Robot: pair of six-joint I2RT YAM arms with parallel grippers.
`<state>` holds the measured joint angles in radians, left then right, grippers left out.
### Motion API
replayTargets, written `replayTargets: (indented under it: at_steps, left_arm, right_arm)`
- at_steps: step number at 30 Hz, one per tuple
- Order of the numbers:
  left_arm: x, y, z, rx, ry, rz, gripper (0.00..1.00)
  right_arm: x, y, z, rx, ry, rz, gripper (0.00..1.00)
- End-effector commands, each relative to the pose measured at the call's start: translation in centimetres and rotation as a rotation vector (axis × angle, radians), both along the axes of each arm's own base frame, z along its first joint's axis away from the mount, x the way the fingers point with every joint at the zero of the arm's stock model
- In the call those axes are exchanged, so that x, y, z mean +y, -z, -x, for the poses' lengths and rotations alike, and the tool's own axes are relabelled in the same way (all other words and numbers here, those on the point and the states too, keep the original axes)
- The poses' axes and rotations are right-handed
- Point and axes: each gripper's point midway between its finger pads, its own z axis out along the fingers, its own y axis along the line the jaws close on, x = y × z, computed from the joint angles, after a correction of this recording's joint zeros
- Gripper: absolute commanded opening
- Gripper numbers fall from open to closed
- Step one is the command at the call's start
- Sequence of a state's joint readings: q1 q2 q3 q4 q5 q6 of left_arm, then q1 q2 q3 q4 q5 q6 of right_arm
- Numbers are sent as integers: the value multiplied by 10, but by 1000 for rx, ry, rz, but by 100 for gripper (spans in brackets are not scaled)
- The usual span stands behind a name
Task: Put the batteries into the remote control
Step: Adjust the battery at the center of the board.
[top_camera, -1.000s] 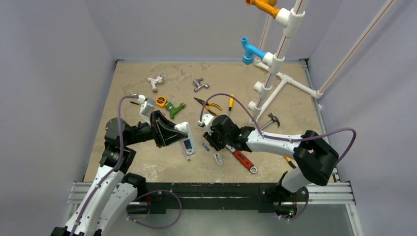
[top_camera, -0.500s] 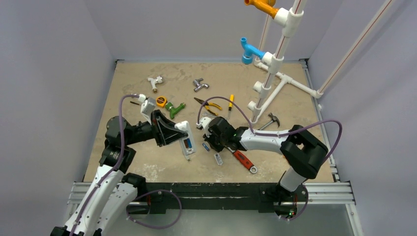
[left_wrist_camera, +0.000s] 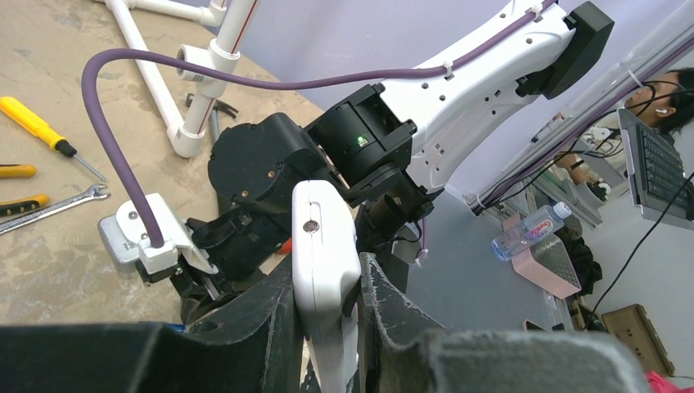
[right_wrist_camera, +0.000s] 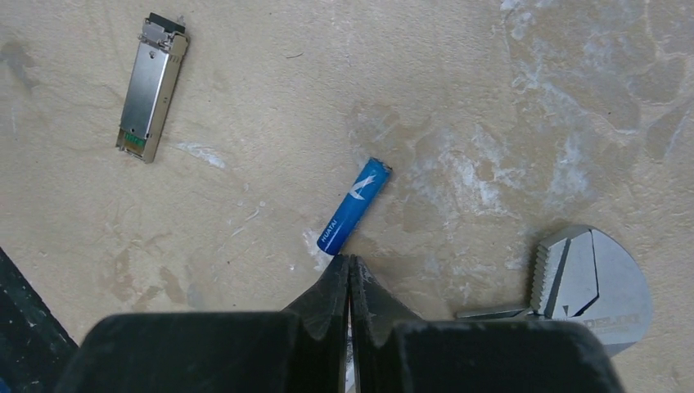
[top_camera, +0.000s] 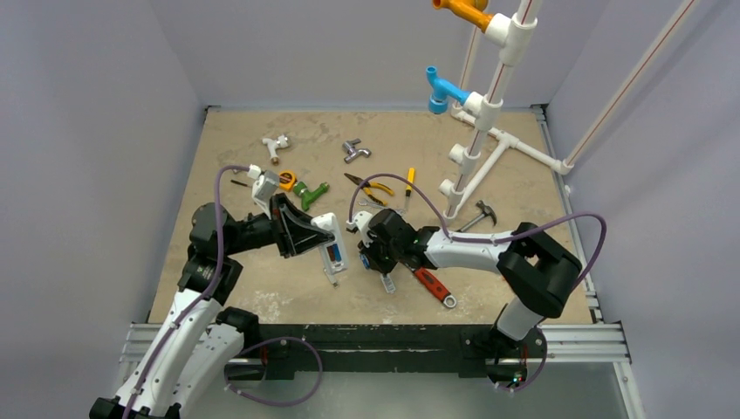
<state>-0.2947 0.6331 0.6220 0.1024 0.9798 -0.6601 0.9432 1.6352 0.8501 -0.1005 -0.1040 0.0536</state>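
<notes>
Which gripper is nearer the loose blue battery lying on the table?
Right. The right gripper hangs just over the battery, its closed fingertips at the battery's near end. The left gripper is off to the left, clamped on the remote control.

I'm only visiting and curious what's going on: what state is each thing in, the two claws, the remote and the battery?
left gripper: shut on the remote control.
remote control: clamped, battery recess facing up.
battery: lying loose on the table.
right gripper: shut, empty, tips beside the battery.
</notes>
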Motion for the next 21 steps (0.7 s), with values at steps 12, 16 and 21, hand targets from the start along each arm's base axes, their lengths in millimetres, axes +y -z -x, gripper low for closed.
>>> replayTargets:
  at_steps: [12,16,21]
  left_arm:
    - [0,-26,-4,-90,-13,30,0]
    - [0,-25,-4,-90,-8,28,0]
    - [0,-26,-4,-94,-8,27,0]
  right_arm:
    - [25,-7,6,39,-2,-99,0]
    - [29,-5,5,46,5,-109,0]
    - [37,-8,2,49,12,-141,0]
